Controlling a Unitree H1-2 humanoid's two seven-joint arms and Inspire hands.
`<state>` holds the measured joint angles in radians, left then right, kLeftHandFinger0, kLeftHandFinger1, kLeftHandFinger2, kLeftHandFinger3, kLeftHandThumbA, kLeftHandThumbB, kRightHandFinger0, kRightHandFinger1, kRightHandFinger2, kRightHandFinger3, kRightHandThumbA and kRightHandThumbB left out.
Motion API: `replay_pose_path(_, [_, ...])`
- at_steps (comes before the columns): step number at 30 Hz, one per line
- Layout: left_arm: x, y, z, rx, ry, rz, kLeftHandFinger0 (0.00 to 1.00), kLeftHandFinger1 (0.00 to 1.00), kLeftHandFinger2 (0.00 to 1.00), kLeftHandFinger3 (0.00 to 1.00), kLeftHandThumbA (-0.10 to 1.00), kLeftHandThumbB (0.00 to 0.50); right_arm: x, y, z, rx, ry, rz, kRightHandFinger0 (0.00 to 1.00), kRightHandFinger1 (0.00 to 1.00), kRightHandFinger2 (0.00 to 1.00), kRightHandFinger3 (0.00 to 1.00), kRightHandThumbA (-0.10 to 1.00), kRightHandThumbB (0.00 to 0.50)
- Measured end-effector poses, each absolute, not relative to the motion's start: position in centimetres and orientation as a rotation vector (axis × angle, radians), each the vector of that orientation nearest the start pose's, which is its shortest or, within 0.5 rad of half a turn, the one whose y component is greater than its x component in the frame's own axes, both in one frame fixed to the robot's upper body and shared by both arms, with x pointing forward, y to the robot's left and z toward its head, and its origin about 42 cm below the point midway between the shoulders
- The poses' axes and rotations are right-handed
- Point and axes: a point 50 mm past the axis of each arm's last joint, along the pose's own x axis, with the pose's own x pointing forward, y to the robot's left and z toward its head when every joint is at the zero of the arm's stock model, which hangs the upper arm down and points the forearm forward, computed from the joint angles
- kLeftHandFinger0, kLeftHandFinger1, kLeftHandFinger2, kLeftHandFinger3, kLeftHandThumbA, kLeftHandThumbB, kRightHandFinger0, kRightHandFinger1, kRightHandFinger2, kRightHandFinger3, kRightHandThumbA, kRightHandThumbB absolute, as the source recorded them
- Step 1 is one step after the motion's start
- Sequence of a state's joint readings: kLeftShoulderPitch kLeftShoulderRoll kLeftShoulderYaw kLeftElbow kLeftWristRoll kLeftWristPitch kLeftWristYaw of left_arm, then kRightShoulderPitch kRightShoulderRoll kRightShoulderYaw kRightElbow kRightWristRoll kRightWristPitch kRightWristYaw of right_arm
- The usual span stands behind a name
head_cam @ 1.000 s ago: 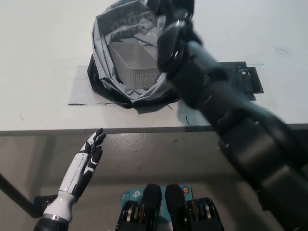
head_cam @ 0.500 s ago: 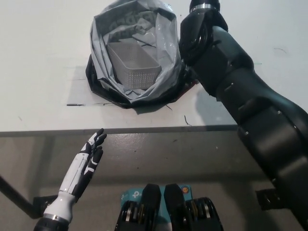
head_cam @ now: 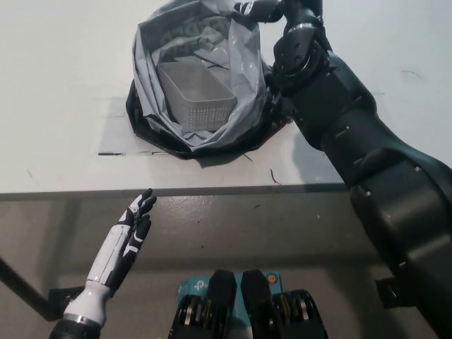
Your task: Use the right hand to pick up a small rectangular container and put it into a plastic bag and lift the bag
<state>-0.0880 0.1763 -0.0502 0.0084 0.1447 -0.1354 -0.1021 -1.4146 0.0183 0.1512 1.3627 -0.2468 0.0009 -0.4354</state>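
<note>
While the white left hand (head_cam: 134,220) hangs idle below the front edge of the tabletop (head_cam: 56,85), its fingers straight and slightly spread and holding nothing, all the business is farther back. On the tabletop sits the grey plastic bag (head_cam: 244,70), its mouth gaping, and the small white container (head_cam: 194,95) already lies inside it, tilted against the near side. Beyond that, the black right hand (head_cam: 265,10) reaches over the bag's far right rim at the very top of the view; it is cut off there, and I cannot tell whether its fingers have any of the plastic. That is the worry: if they catch only one thin fold, lifting could tip the bag sideways and spill the container out, or the slick plastic could simply slide free.
</note>
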Motion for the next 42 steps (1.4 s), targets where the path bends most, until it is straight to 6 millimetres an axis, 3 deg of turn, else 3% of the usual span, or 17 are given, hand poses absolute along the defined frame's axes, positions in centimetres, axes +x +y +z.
replay_pose_path(2, [31.1, 24.1, 12.8, 0.33, -0.197, -0.182, 1.0, 1.0, 1.0, 1.0, 1.0, 0.242, 58.4, -6.7, 36.7, -0.554, -0.183, -0.095, 1.0, 1.0, 1.0, 1.0, 1.0, 0.489])
replay_pose_path(9, [31.1, 24.1, 12.8, 0.33, -0.199, -0.183, 1.0, 1.0, 1.0, 1.0, 1.0, 0.253, 58.5, -6.6, 35.8, -0.533, -0.131, -0.033, 1.0, 1.0, 1.0, 1.0, 0.97, 0.459])
replay_pose_path(19, [31.1, 24.0, 12.8, 0.334, -0.2, -0.183, 1.0, 1.0, 1.0, 1.0, 1.0, 0.248, 58.2, -7.3, 32.5, -0.561, -0.03, 0.007, 1.0, 1.0, 1.0, 1.0, 0.97, 0.475])
replay_pose_path(32, [31.1, 24.0, 12.8, 0.338, -0.2, -0.184, 1.0, 1.0, 1.0, 1.0, 1.0, 0.259, 58.0, -8.3, 30.0, -0.577, 0.062, 0.022, 1.0, 1.0, 1.0, 1.0, 0.98, 0.465])
replay_pose_path(35, [31.1, 24.0, 12.8, 0.339, -0.2, -0.184, 1.0, 1.0, 1.0, 1.0, 1.0, 0.251, 57.9, -8.4, 29.7, -0.565, 0.083, 0.03, 1.0, 1.0, 1.0, 1.0, 0.98, 0.488])
replay_pose_path(40, [31.1, 24.0, 12.8, 0.339, -0.2, -0.184, 1.0, 1.0, 1.0, 1.0, 1.0, 0.249, 57.9, -8.4, 29.4, -0.486, 0.127, 0.056, 1.0, 1.0, 1.0, 1.0, 0.85, 0.457])
replay_pose_path(41, [31.1, 24.0, 12.8, 0.339, -0.2, -0.184, 1.0, 1.0, 1.0, 1.0, 1.0, 0.25, 57.9, -8.4, 29.3, -0.448, 0.141, 0.066, 0.64, 0.88, 1.0, 1.0, 0.9, 0.438])
replay_pose_path(42, [31.1, 24.0, 12.8, 0.339, -0.201, -0.185, 1.0, 1.0, 1.0, 1.0, 1.0, 0.25, 57.9, -8.4, 29.3, -0.411, 0.156, 0.076, 0.54, 0.78, 1.0, 1.0, 0.9, 0.431])
